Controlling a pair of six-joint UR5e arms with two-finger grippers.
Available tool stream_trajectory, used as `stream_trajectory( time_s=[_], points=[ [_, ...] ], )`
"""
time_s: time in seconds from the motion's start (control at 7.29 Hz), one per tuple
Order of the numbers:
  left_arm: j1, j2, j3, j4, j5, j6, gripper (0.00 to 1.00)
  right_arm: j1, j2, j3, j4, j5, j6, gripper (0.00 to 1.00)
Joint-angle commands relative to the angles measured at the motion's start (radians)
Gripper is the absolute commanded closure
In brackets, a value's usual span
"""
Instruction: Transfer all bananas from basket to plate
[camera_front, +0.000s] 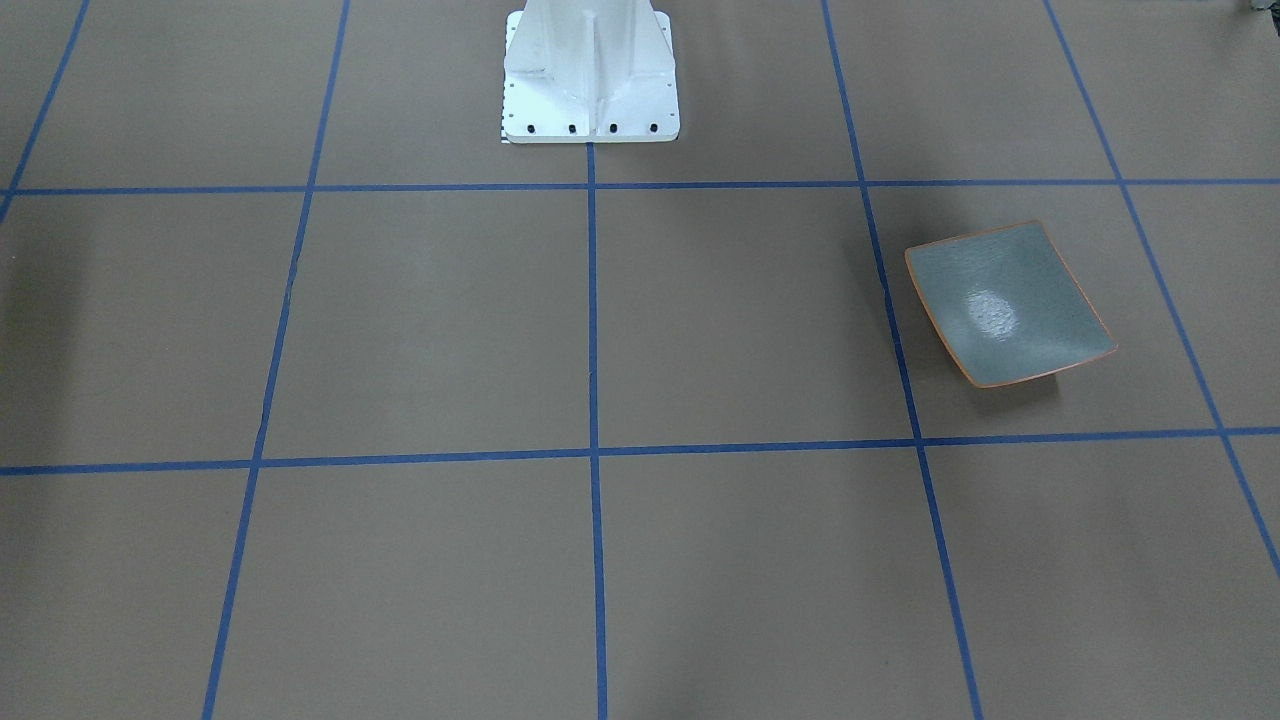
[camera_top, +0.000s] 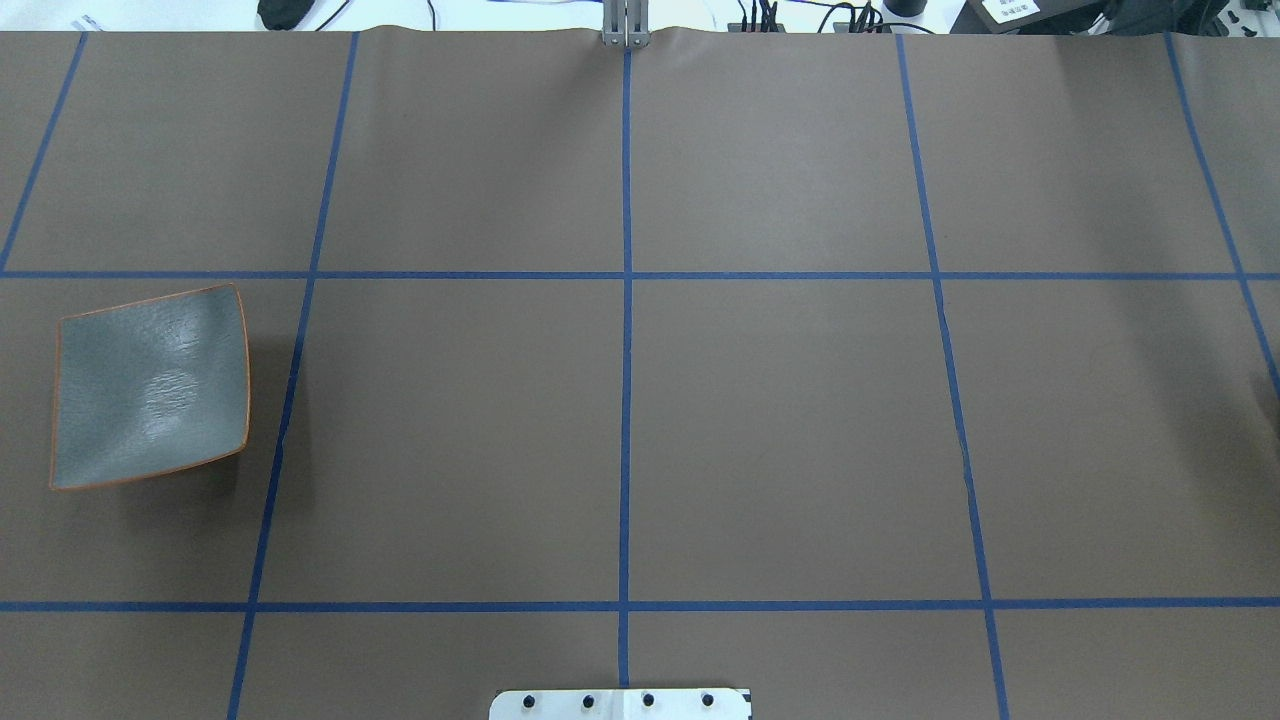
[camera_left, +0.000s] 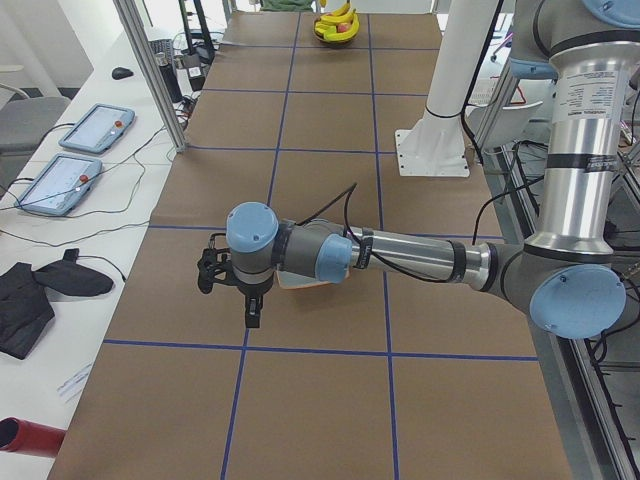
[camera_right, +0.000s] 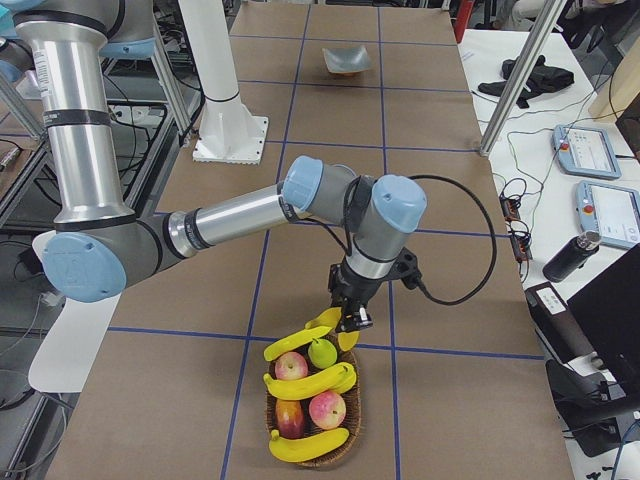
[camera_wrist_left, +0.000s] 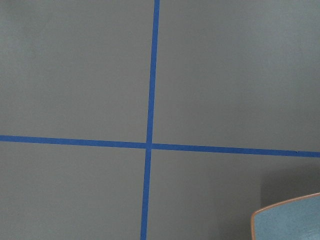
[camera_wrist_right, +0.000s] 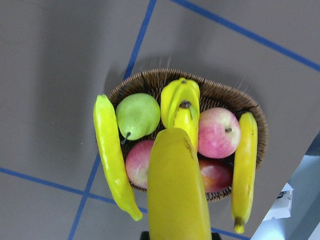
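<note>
Banana (camera_wrist_right: 177, 185) clamped between the right gripper (camera_right: 350, 316) fingers above wicker basket (camera_wrist_right: 150, 80); four other bananas (camera_wrist_right: 112, 155) lie inside. Plate (camera_top: 150, 385) far off, near left gripper (camera_left: 228, 290); its finger state cannot be told.

The tabletop (camera_top: 780, 420) is covered with flat brown paper, and blue tape (camera_top: 626, 400) divides it into large rectangles. Three things rest directly on it. The bolted white pedestal base (camera_front: 590, 70) stands at the middle of the robot's edge, on the centre tape line. The grey-green plate (camera_top: 150, 385) with a thin orange rim sits inside one rectangle on the robot's left. The dark wicker basket (camera_wrist_right: 145, 79) sits towards the far right end, well apart from the plate.
</note>
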Motion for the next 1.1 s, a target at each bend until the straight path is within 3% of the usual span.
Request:
stream_trajectory(
  time_s=[0.0, 0.27, 0.41, 0.69, 0.96],
  points=[
    [0.003, -0.045, 0.01, 0.0, -0.001, -0.059, 0.0, -0.153, 0.175, -0.06, 0.012, 0.116, 0.176, 1.0],
    [0.009, -0.146, 0.083, -0.018, -0.001, -0.107, 0.0, -0.334, 0.23, -0.054, 0.178, 0.19, 0.533, 1.0],
    [0.019, -0.193, 0.149, -0.125, -0.001, -0.197, 0.0, -0.406, 0.238, -0.046, 0.287, 0.265, 0.726, 1.0],
    [0.15, -0.255, 0.278, -0.506, 0.006, -0.572, 0.0, -0.555, 0.286, -0.029, 0.497, 0.307, 1.127, 1.0],
    [0.303, -0.351, 0.301, -0.622, 0.014, -0.894, 0.0, -0.676, 0.324, -0.037, 0.709, 0.307, 1.454, 1.0]
  ],
)
